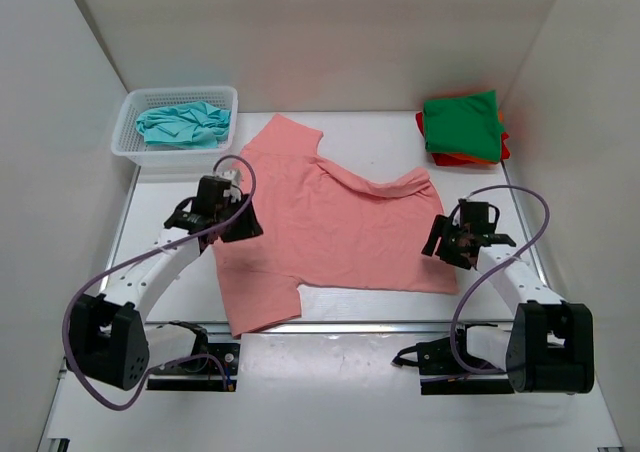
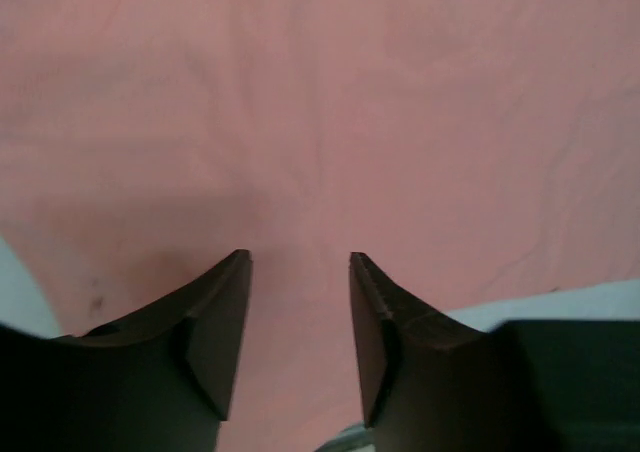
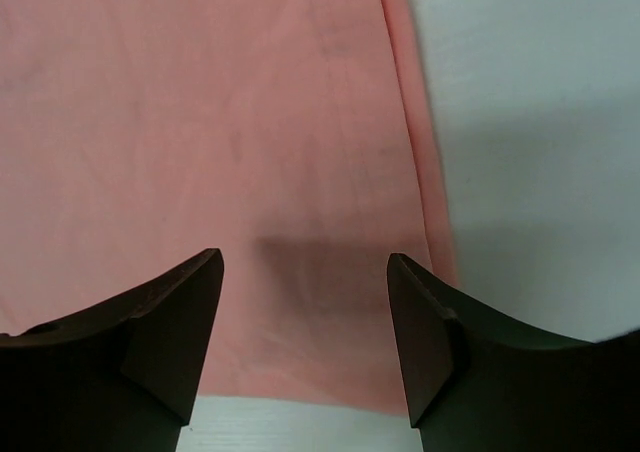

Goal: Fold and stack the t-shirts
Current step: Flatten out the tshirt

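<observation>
The left gripper [image 2: 300,267] hovers with its jaws parted and empty, and a salmon-pink soft cloth t-shirt [image 2: 320,122] lies spread flat directly beneath it. The right gripper [image 3: 305,262], also parted and empty, hangs over the shirt's edge, with bare white table [image 3: 540,122] just beside it.

salmon t-shirt [image 1: 340,227]: matt soft cloth, faintly creased | basket [image 1: 175,158]: white plastic mesh | table [image 1: 370,137]: smooth white
</observation>
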Available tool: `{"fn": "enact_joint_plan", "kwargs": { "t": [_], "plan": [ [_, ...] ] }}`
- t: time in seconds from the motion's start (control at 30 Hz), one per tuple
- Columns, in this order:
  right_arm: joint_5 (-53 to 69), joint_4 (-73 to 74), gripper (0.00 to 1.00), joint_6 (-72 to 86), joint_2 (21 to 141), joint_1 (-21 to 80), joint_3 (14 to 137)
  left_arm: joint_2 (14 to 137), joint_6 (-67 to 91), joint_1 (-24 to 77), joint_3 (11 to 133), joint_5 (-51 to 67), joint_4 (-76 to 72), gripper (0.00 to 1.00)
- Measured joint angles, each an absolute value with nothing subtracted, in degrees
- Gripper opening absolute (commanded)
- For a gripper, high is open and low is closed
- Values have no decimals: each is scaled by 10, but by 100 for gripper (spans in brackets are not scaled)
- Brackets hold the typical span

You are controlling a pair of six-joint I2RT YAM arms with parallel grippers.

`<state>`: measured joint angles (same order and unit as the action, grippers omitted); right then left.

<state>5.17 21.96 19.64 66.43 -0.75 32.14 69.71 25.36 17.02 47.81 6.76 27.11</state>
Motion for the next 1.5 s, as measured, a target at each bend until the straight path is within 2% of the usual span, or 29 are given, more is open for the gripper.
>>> {"fn": "enact_joint_plan", "kwargs": {
  "t": [0.27, 0.4, 0.6, 0.63, 0.67, 0.7, 0.73, 0.77, 1.03, 1.07, 1.1, 1.13, 1.3, 1.4, 1.5],
  "plan": [
    [34, 336, 70, 182, 644, 39, 331, 696, 206, 216, 452, 43, 392, 47],
    [48, 366, 72, 171, 644, 21, 360, 704, 191, 231, 451, 45, 427, 51],
    [70, 362, 69, 140, 686, -19, 371, 714, 189, 238, 438, 49, 428, 49],
    [70, 360, 60, 135, 701, -23, 371, 727, 191, 240, 438, 48, 422, 49],
    [71, 357, 38, 130, 716, -24, 371, 745, 193, 242, 439, 48, 410, 49],
    [73, 353, 28, 126, 730, -24, 371, 758, 194, 243, 439, 48, 402, 48],
    [75, 349, 9, 123, 741, -25, 371, 781, 196, 246, 439, 48, 391, 47],
    [76, 345, 0, 117, 753, -28, 372, 801, 198, 248, 441, 48, 380, 48],
    [83, 369, 0, 88, 841, -77, 442, 946, 208, 268, 538, 50, 338, 45],
    [74, 377, 5, 84, 843, -76, 448, 954, 208, 272, 547, 51, 332, 45],
    [65, 383, 26, 82, 841, -72, 451, 957, 208, 273, 549, 51, 323, 45],
    [59, 392, 33, 83, 837, -67, 453, 957, 208, 274, 549, 52, 319, 44],
    [39, 436, 41, 80, 786, -36, 515, 938, 205, 267, 532, 58, 312, 45],
    [42, 409, 49, 80, 779, -16, 586, 915, 199, 263, 526, 58, 329, 46],
    [63, 359, 50, 90, 819, -6, 650, 877, 194, 260, 508, 60, 334, 45]
  ]
}}
